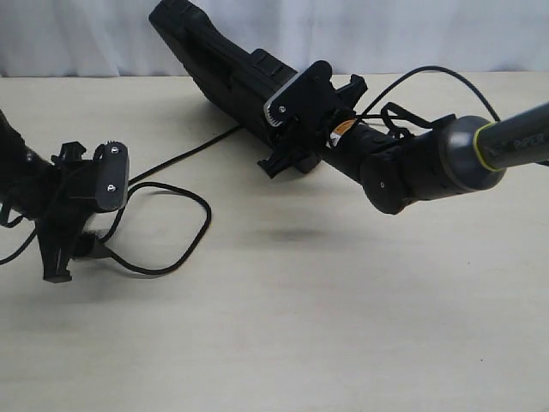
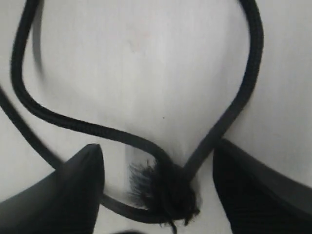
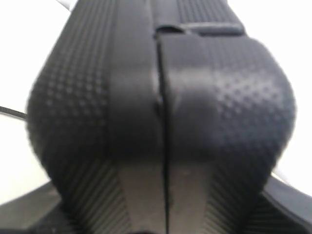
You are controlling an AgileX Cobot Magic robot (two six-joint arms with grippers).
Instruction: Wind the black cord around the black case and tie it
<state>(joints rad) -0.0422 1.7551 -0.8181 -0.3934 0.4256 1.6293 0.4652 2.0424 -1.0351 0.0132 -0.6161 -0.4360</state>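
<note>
The black case (image 1: 214, 60) is tilted, its far end raised off the table, and my right gripper (image 1: 287, 159) is opening around its near end. In the right wrist view the case (image 3: 161, 97) fills the space between the fingers (image 3: 24, 214) of the right gripper (image 3: 161, 214). The black cord (image 1: 184, 249) runs from under the case and loops on the table at the left. My left gripper (image 1: 73, 257) is low over that loop. It stands open (image 2: 157, 148), with the cord's frayed knot (image 2: 168, 187) lying between its fingers (image 2: 83, 185), untouched.
A light wooden table (image 1: 343, 326) carries everything, with a white curtain (image 1: 386, 34) behind it. The right arm (image 1: 446, 159) and its smooth cable (image 1: 429, 73) stretch in from the right edge.
</note>
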